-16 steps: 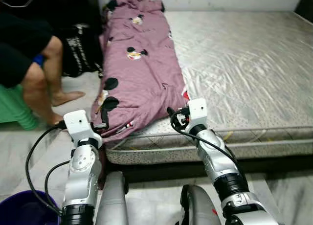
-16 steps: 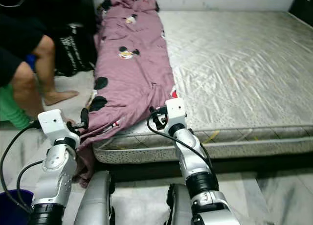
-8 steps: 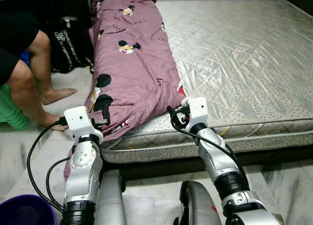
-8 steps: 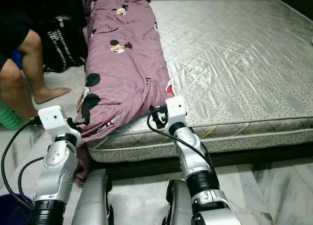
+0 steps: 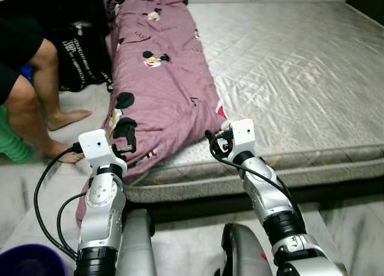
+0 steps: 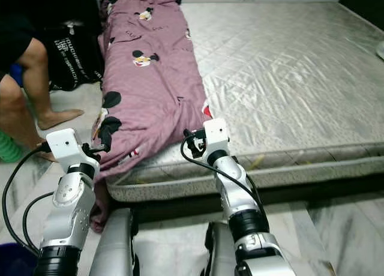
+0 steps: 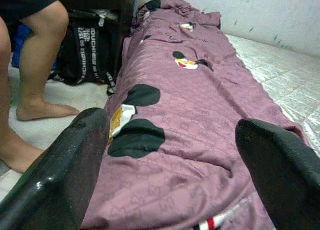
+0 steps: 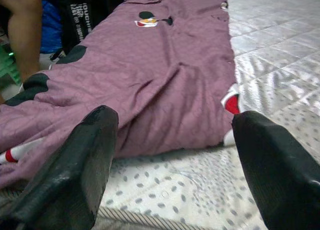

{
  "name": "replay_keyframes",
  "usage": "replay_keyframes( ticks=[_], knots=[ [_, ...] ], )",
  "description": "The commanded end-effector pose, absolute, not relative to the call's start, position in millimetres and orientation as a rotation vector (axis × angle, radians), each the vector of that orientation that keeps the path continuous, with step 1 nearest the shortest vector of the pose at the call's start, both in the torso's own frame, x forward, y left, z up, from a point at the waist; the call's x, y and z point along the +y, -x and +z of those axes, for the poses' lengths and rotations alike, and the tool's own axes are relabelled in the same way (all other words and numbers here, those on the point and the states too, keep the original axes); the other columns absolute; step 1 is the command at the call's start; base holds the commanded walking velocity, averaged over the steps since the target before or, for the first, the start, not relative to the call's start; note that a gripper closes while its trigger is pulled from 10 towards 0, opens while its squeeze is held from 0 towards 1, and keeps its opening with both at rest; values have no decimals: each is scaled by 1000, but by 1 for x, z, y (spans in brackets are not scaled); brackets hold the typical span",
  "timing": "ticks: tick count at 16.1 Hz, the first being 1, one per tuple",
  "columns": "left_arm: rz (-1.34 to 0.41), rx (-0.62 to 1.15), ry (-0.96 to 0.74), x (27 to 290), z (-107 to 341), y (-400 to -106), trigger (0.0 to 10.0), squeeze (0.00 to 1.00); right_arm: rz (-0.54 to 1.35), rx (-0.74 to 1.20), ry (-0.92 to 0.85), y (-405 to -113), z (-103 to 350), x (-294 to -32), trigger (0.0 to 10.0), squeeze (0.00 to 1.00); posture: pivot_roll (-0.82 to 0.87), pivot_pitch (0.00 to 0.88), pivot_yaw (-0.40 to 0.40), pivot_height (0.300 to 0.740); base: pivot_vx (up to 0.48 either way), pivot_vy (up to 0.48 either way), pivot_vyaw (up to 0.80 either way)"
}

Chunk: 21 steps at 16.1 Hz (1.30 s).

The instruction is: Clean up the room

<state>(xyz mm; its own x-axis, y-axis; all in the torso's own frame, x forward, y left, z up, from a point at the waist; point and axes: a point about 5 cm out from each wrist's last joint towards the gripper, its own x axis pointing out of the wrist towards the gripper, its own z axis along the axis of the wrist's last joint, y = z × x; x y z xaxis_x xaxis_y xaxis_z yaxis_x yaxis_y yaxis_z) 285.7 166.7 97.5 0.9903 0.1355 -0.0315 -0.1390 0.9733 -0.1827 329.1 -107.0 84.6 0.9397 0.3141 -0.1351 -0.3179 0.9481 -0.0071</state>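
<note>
Two grippers, left (image 7: 170, 155) and right (image 8: 172, 155), fingers apart, hovered at near edge of purple blanket (image 5: 162, 84) lying along left side of mattress (image 5: 288, 66); person's leg (image 5: 36, 96) far left.

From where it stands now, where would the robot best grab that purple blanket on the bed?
Probably the near end of the purple blanket, where it bunches and spills over the mattress edge. That loose hanging fabric faces both open grippers, left gripper and right gripper, so coming straight forward from the foot of the bed looks easiest.
</note>
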Motion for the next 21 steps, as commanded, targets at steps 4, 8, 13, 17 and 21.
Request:
replay_keyframes(
  ticks=[4, 8, 13, 17, 21],
  knots=[
    [129, 12, 192, 165, 99, -285, 10000, 0, 337, 115, 41, -331, 89, -104, 10000, 0, 55, 38, -9, 572, 311, 0, 0],
    [119, 21, 203, 164, 98, -285, 10000, 0, 339, 118, 45, -331, 89, -105, 10000, 0, 56, 37, -10, 572, 149, 0, 0],
    [176, 65, 173, 169, 92, -289, 10000, 0, 341, 121, 43, -331, 88, -105, 10000, 0, 45, 42, -9, 547, 0, 0, 0],
    [236, 65, 189, 180, 92, -303, 10000, 0, 284, 97, 68, -326, 95, -130, 10000, 0, -14, 77, -7, 533, 0, 0, 0],
    [308, 81, 224, 197, 90, -319, 10000, 0, 151, 117, 187, -297, 94, -197, 10000, 0, -99, 126, -13, 533, 0, 0, 0]
  ],
)
